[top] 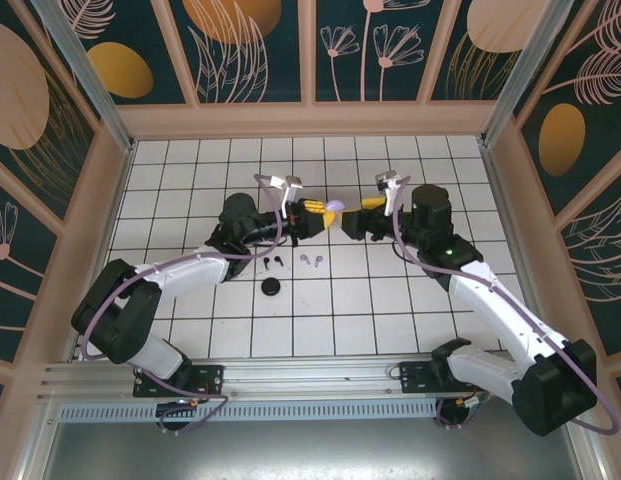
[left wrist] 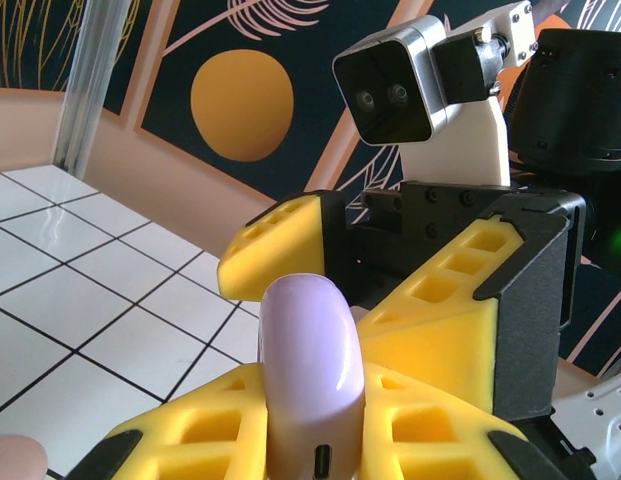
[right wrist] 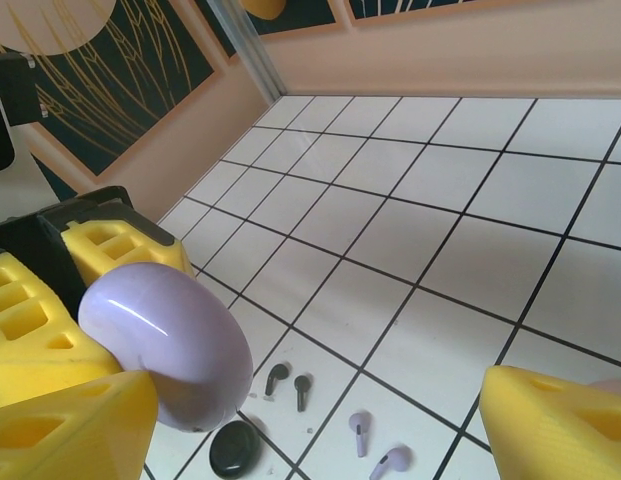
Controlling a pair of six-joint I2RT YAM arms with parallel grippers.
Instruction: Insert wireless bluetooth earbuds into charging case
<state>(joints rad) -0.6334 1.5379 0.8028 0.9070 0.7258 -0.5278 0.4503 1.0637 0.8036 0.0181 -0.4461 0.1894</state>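
Setting: white tiled floor (top: 390,300) with dark grid lines, enclosed by dark walls (top: 240,50) painted with flowers and orange discs.

Obscured items:
- The lower part of the lilac case (left wrist: 310,370) is buried between the yellow fingers (left wrist: 190,440) of the left gripper (top: 315,209).
- A pale pink shape (left wrist: 15,460) is cut off at the frame corner beside those fingers, and what it is cannot be told.
- A pinkish edge behind one right finger (right wrist: 560,420) is equally unreadable.

Count:
- Black earbuds (right wrist: 278,377): two.
- Lilac earbuds (right wrist: 359,430): two.
- Cases: one lilac, plus one black case (right wrist: 235,450).

Positions, nearest first:
- Left gripper: fingers clamped on the lilac case, which stands up from between them with its rounded end out.
- Right gripper (top: 370,204): fingers spread wide, holding nothing. Its tips face the case, which sits just beside one finger. Whether they touch cannot be told.
- All four earbuds lie on the floor off to the side, nearer the left arm than the right, well apart from every finger. The black pair lies beside the lilac pair.
- The black case lies on the floor near the black pair.
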